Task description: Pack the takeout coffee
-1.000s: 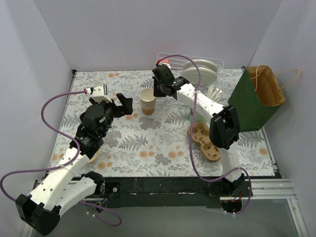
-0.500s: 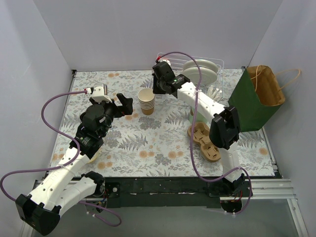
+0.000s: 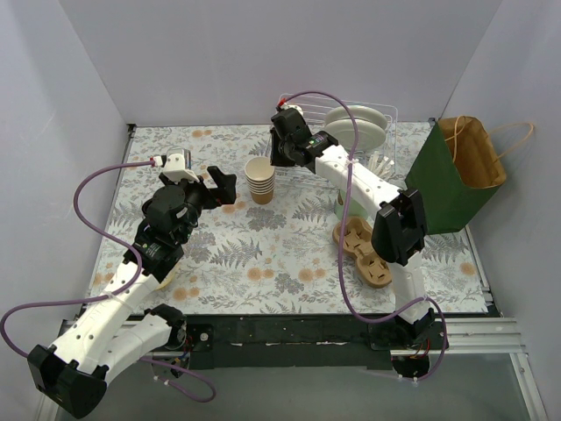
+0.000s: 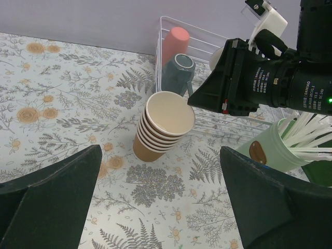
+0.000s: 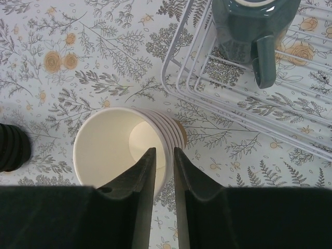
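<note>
The lidded takeout coffee does not show in any view. A stack of lidless tan paper cups (image 3: 261,180) stands at the back middle of the table, and it also shows in the left wrist view (image 4: 163,127) and the right wrist view (image 5: 116,150). My right gripper (image 3: 280,164) hovers at the stack's right rim (image 5: 163,151). Its jaws are narrowed to a small gap, one finger over the cup's inside and one outside, with the rim showing between them. My left gripper (image 3: 221,187) is wide open and empty (image 4: 161,207), left of the stack and pointing at it.
A white wire rack (image 3: 386,158) at the back holds plates, a teal mug (image 5: 254,26) and a pink cup (image 4: 176,41). A green paper bag (image 3: 447,189) stands at the right. A cardboard cup carrier (image 3: 364,254) lies before it. A green cup of white sticks (image 4: 270,150) stands nearby.
My right gripper has risen slightly over the cup stack. The stack and my left arm have not moved.
</note>
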